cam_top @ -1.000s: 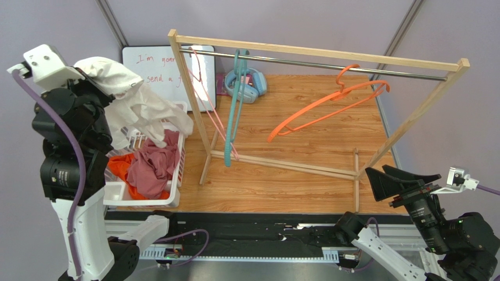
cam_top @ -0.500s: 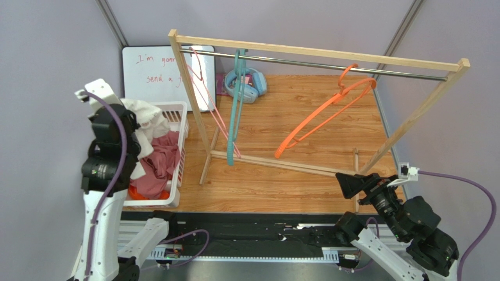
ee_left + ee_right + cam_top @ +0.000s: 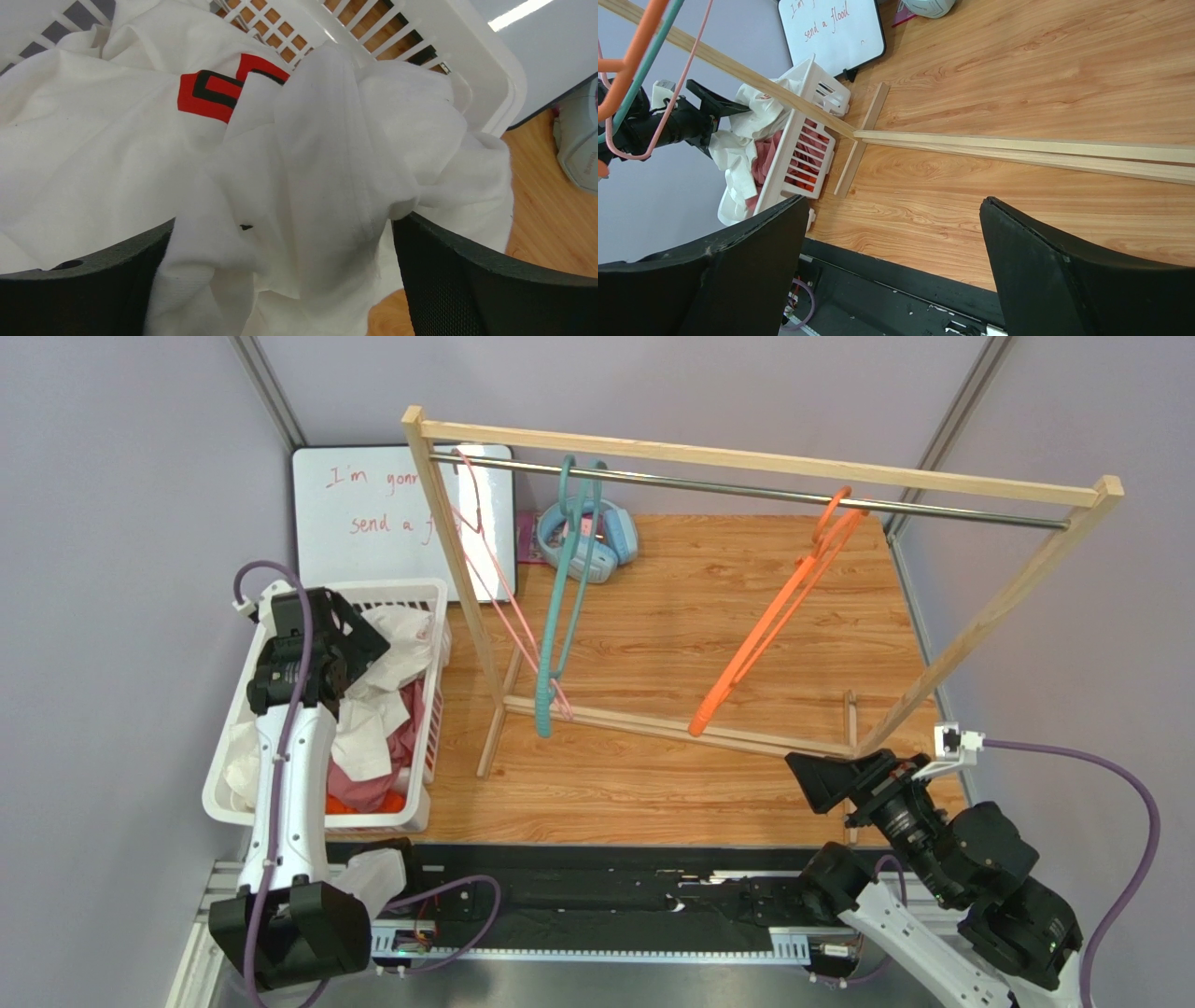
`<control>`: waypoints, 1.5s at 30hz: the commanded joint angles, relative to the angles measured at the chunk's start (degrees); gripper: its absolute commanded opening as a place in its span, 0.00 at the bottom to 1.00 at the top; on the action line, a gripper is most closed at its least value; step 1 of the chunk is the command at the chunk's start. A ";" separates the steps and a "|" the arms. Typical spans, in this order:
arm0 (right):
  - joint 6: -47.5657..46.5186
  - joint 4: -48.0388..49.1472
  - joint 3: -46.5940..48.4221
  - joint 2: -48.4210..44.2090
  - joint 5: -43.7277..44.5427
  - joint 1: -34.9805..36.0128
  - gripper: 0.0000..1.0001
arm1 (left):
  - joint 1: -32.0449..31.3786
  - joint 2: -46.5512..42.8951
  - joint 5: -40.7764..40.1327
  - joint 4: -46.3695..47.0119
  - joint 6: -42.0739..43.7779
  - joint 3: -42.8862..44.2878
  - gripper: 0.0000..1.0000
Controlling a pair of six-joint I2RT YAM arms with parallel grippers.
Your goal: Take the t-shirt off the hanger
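The white t-shirt (image 3: 397, 647) with a red and black print (image 3: 210, 87) lies crumpled in the white basket (image 3: 438, 693), off the hanger. My left gripper (image 3: 341, 639) hovers low over it, open; the cloth lies loose between the wide-apart fingers (image 3: 449, 280). The orange hanger (image 3: 765, 623) hangs bare from the rack's rail near its right end. My right gripper (image 3: 842, 781) is open and empty above the wooden tabletop, near the front right; its wrist view shows wood and the black rail at the table's front edge between the fingers (image 3: 1081, 280).
The wooden rack (image 3: 786, 465) spans the table, with a teal hanger (image 3: 561, 602) and a pink hanger (image 3: 494, 581) near its left post. Pink and orange clothes (image 3: 368, 787) lie under the shirt. A whiteboard (image 3: 372, 511) and blue headphones (image 3: 589, 539) are at the back.
My left arm came down from high up to the basket with the shirt, and its jaws opened. The orange hanger swung on the rail. My right arm came down and slightly toward the middle of the table.
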 commanded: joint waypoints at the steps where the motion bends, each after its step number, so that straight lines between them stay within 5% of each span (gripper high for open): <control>1: 3.33 3.06 -3.36 -0.97 -2.19 -0.23 1.00 | 0.38 -5.94 1.85 -2.33 -1.91 0.81 0.99; 7: 4.92 6.75 -7.58 -1.06 -2.38 -0.23 1.00 | -3.82 -16.75 12.29 -1.84 -1.65 -1.11 0.99; 16: 6.24 14.48 -16.72 -2.64 -3.42 -0.15 1.00 | -34.31 -27.30 16.16 9.65 -10.17 -16.04 0.99; 19: 6.06 18.61 -21.10 -2.47 -4.92 -0.23 1.00 | -44.48 -31.17 11.46 11.97 -11.84 -21.23 0.99; 26: 6.94 28.01 -31.40 -2.38 -6.95 -0.23 1.00 | -57.51 -36.89 16.70 31.72 -15.17 -39.06 0.99; 34: 7.47 30.57 -38.34 -3.17 -4.57 -0.15 1.00 | -62.37 -35.49 22.14 64.87 -19.31 -60.06 0.99; 45: 12.56 36.11 -50.65 -3.70 -5.27 -0.23 1.00 | -62.55 -40.58 25.14 60.40 -12.37 -63.52 0.99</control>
